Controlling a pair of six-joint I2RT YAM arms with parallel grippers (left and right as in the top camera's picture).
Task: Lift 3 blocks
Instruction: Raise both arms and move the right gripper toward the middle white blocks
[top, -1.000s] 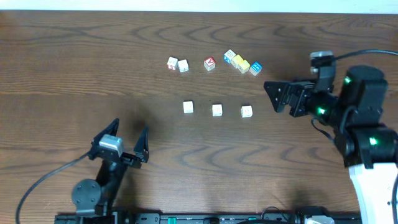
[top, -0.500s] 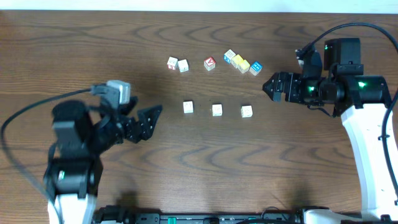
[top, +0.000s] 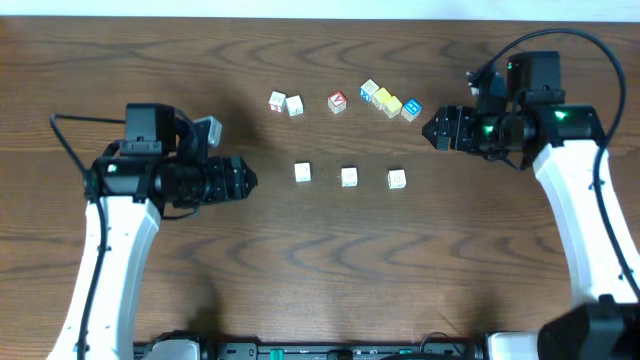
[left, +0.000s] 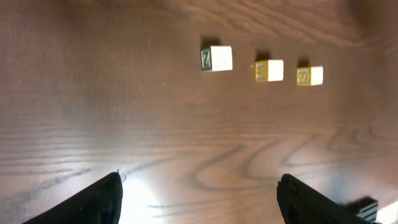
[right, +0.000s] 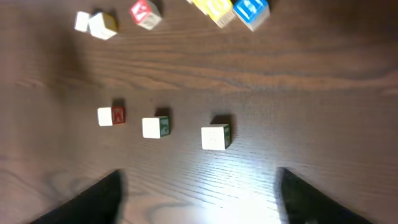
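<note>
Three small white blocks lie in a row mid-table: the left one (top: 303, 172), the middle one (top: 349, 177) and the right one (top: 397, 179). My left gripper (top: 240, 180) hangs a short way left of the row, pointing at it, open and empty. The left wrist view has the three blocks (left: 217, 58) (left: 269, 70) (left: 310, 75) far ahead of the open left gripper (left: 200, 180). My right gripper (top: 432, 131) hovers right of the row and a little behind it, also open with nothing in it. In the right wrist view the nearest block (right: 216, 137) sits just ahead of the right gripper (right: 199, 177).
Behind the row stands a line of coloured cubes: two pale ones (top: 285, 103), a red one (top: 337, 101), another pale one, two yellow ones (top: 388, 103) and a blue one (top: 410, 109). The blue cube (right: 251, 9) lies close to my right gripper's side.
My left arm has swung up from the front edge to face the row from the left. My right gripper has shifted back and slightly left, its jaws a little narrower.
</note>
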